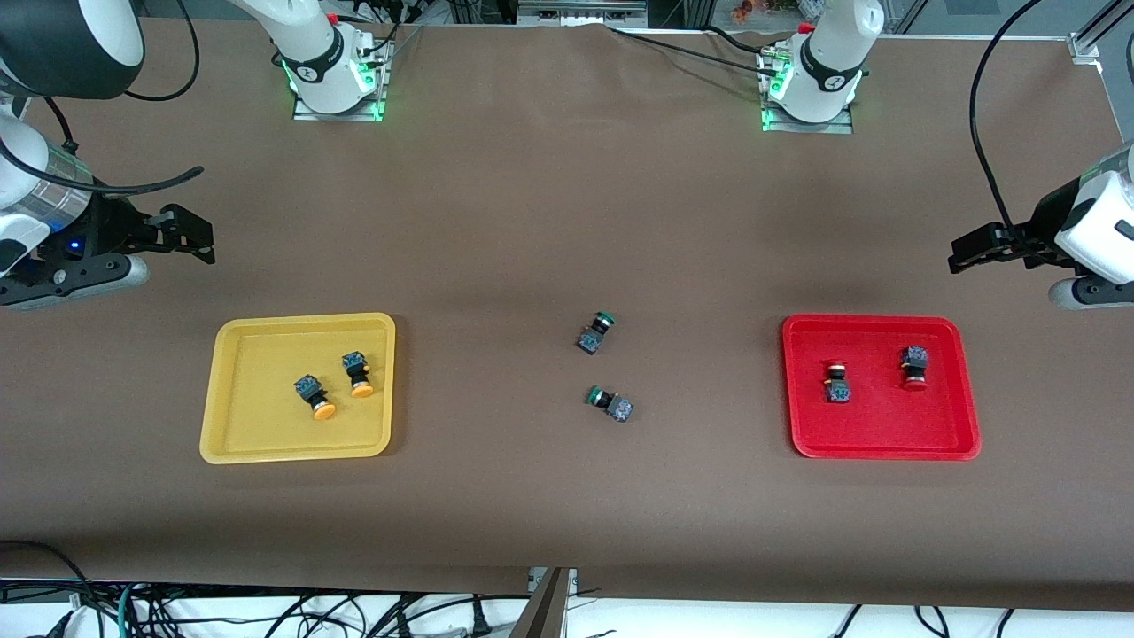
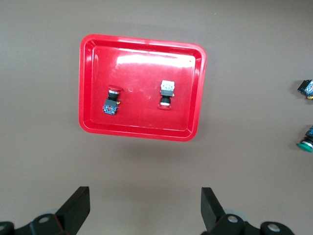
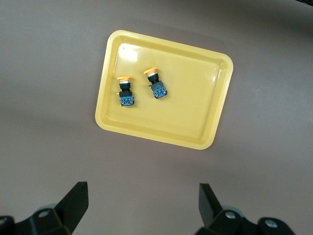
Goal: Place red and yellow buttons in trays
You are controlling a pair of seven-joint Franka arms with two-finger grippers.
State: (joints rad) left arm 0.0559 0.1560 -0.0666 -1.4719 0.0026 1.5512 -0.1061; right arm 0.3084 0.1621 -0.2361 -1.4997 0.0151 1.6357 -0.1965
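Left end effector (image 2: 144,210), right end effector (image 3: 142,208): fingers spread wide, empty.

Place: a robotics lab or test bench, not a home or shop.
Table (image 1: 532,221): one wide bench under a plain brown cover, laid out as a work surface.
Arm bases (image 1: 332,75): two white robot arms bolted to metal plates at 11 and 1 o'clock, with green status lights lit at their feet.
Cables (image 1: 266,611): loose black and green leads tangled below the table edge from 6 to 8 o'clock; more run along the top edge.
Frame (image 1: 1094,40): aluminium rail at 2 o'clock.
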